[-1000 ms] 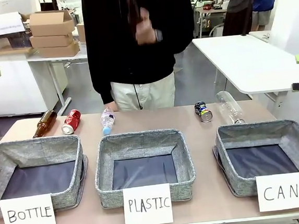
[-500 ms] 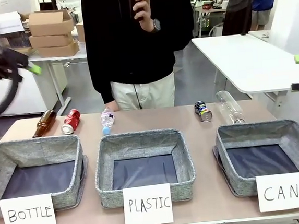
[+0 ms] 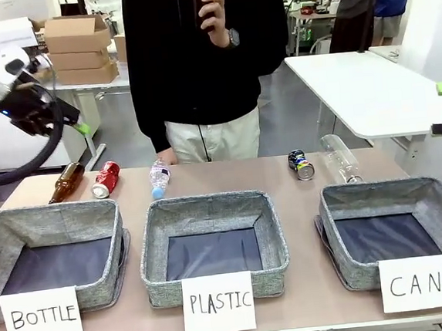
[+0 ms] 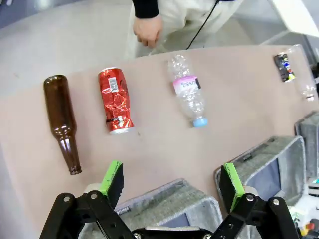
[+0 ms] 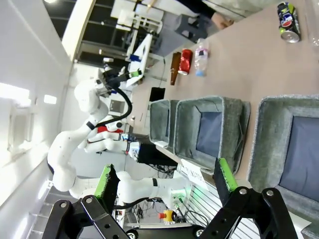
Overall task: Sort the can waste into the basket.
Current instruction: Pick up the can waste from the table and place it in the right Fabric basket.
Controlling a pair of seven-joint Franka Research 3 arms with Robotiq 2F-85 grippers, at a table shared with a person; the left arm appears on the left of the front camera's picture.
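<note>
Cans are both lying on the far side of the table (image 3: 230, 177), so none of the sorting is showing as done. The red can (image 3: 105, 179) is resting on its side just beside a brown bottle (image 3: 66, 182), over on the robot's left. The crushed blue can (image 3: 301, 165) is lying near a clear bottle (image 3: 339, 157), just beyond the far rim of the basket (image 3: 393, 187) carrying the "CAN" card. That basket is sitting with only its dark lining on show.

The left gripper (image 4: 171, 174) is hovering above the table's left end with its jaws spread wide and nothing between them, and its wrist view is looking down on the red can. The right gripper (image 5: 165, 174) is hanging off to the right, likewise spread and gripping nothing.

Judging from this, both cans are waiting to be picked up and dropped in. The red one is facing the longer trip, past the "BOTTLE" basket (image 3: 51, 215) and the "PLASTIC" basket (image 3: 209, 204).
</note>
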